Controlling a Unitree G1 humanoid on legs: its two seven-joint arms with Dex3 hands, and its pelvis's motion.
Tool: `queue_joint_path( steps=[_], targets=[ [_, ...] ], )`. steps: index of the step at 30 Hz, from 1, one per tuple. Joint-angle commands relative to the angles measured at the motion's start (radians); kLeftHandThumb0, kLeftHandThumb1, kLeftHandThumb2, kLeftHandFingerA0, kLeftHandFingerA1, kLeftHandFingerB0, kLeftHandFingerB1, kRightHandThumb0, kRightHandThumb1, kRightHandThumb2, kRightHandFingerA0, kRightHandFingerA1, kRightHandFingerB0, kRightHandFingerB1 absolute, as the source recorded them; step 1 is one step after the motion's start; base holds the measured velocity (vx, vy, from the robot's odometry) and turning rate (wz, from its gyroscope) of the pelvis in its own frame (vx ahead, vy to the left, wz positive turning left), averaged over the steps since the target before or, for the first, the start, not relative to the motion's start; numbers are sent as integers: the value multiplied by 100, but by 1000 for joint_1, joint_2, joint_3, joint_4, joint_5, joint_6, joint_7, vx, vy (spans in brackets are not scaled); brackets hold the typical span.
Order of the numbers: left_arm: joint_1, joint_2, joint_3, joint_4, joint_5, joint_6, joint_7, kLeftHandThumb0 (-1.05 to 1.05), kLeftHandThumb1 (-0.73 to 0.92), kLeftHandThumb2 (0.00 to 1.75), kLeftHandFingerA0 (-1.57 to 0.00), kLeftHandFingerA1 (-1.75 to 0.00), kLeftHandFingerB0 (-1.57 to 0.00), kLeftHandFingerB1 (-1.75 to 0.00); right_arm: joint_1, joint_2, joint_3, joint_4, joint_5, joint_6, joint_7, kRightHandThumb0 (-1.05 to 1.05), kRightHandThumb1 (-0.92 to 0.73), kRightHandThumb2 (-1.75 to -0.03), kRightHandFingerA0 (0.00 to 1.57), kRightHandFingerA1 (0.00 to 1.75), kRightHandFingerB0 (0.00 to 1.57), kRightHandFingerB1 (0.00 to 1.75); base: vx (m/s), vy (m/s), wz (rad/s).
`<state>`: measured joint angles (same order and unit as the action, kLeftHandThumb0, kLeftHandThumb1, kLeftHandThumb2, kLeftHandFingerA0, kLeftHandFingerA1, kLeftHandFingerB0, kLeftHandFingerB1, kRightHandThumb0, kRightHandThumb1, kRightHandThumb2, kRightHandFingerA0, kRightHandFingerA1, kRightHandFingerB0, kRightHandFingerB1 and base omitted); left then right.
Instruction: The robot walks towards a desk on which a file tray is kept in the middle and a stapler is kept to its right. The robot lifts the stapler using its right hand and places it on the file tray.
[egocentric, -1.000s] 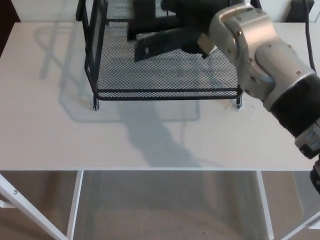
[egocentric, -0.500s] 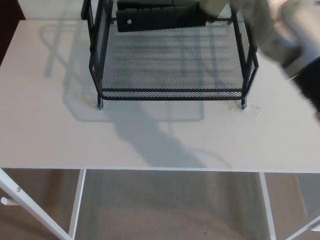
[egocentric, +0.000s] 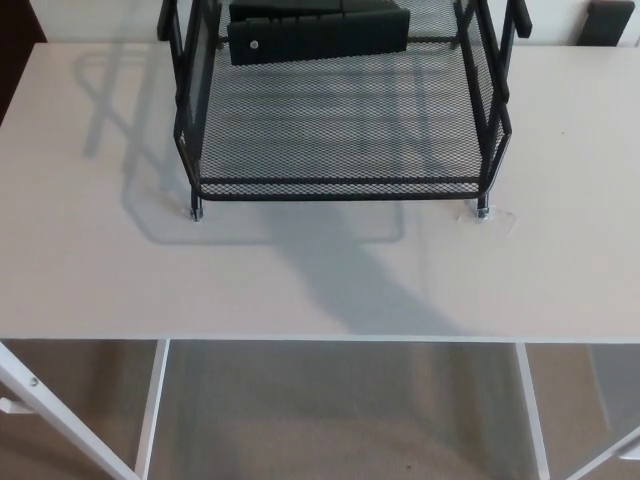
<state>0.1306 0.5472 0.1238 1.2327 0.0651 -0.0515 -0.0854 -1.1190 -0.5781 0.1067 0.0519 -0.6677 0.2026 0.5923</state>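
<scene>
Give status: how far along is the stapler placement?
Done: the stapler lies on the mesh of the file tray, near its back. In hand: nothing; the left hand and right hand are both out of view. Left: nothing that shows; placement looks complete.

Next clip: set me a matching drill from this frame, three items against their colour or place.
Items:
1. stapler
2. file tray
3. desk

Descriptions:
A. white, carrying everything else
B. black wire mesh, standing on small feet
C. dark, lying inside the mesh at the far end

Pairs: 1-C, 2-B, 3-A
</scene>
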Motion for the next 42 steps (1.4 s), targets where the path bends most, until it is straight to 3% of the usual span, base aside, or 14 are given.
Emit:
queue_joint_path(
  steps=[1, 2, 3, 5, 17, 18, 20, 25, 27, 32, 33, 37, 38, 42],
  targets=[
    [11, 10, -1, 4, 8, -35, 25, -85, 91, 75, -34, -58, -2, -37, 341, -167, -724, -320, 335, 118, 178, -69, -49, -89, 0, 30, 6, 38, 0, 0, 0],
    [6, 13, 8, 13, 0, -33, 16, -87, 92, 73, -35, -58, -2, -37, 418, -162, -895, -363, 294, 174, 197, -68, -68, -57, 8, 94, 14, 31, 0, 0, 0],
    [2, 12, 13, 14, -5, -29, 19, -86, 74, 115, -37, -66, 0, -41, 470, -150, -995, -364, 224, 239, 177, -71, -52, -85, 28, 77, 10, 42, 0, 0, 0],
    [-4, 14, 12, 10, -4, -25, 20, -84, 92, 74, -35, -59, -2, -38, 572, -150, -1119, -285, 253, 134, 124, -61, -65, -60, 13, 47, 14, 30, 0, 0, 0],
    [-17, 29, 20, -2, -12, -17, 5, -86, 92, 76, -33, -60, -3, -41, 1168, -9, -1309, 466, 392, -178, -498, -53, -65, -60, 11, 48, 20, 29, 0, 0, 0],
    [-15, 27, 26, -10, -18, -14, 5, -84, 75, 116, -35, -66, -1, -45, 1166, -5, -1293, 526, 418, -175, -505, -52, -65, -61, 7, 43, 19, 29, 0, 0, 0],
    [-15, 28, 24, -4, -16, -19, 4, -87, 92, 78, -34, -60, -3, -41, 1138, 26, -1267, 679, 493, -166, -542, -55, -50, -79, 68, 84, 11, 40, 0, 0, 0],
    [16, 16, 29, -4, -20, -19, 16, -84, 75, 117, -37, -65, 0, -40, 1225, 198, -1200, 526, 382, -117, -634, -48, -62, -85, 0, 3, 0, 8, 0, 0, 0],
    [19, 15, 31, -8, -21, -16, 17, -86, 92, 77, -35, -58, -2, -36, 1250, 211, -1157, 543, 314, -191, -786, -49, -66, -77, 0, 4, 0, 3, 0, 0, 0],
    [18, 24, 36, 1, -22, -14, 23, -90, 78, 118, -35, -64, 0, -34, 1192, 224, -1240, 598, 404, -182, -825, -80, -60, -92, 2, 22, 0, 7, 0, 0, 0],
    [20, 24, 34, -1, -20, -17, 23, -86, 92, 74, -37, -59, -2, -35, 1192, 220, -1256, 626, 431, -175, -804, -64, -76, -62, 0, 37, 0, 3, 0, 0, 0],
    [19, 31, 36, 6, -20, -17, 22, -83, 72, 113, -31, -62, -1, -39, 1272, 184, -1182, 810, 413, -212, -749, -97, -66, -96, 0, 18, 0, 0, 0, 0, 0],
    [7, 30, 50, 16, -32, -9, 25, -86, 92, 70, -37, -59, -4, -36, 1283, 181, -1159, 804, 393, -162, -720, -93, -67, -100, 0, 15, 0, 6, 0, 0, 0],
    [-10, 35, 33, 2, -14, -6, 26, -85, 74, 116, -35, -65, -4, -45, 1268, 160, -1128, 862, 403, -54, -607, -92, -58, -95, 0, 8, 0, 7, 0, 0, 0]
  ],
)
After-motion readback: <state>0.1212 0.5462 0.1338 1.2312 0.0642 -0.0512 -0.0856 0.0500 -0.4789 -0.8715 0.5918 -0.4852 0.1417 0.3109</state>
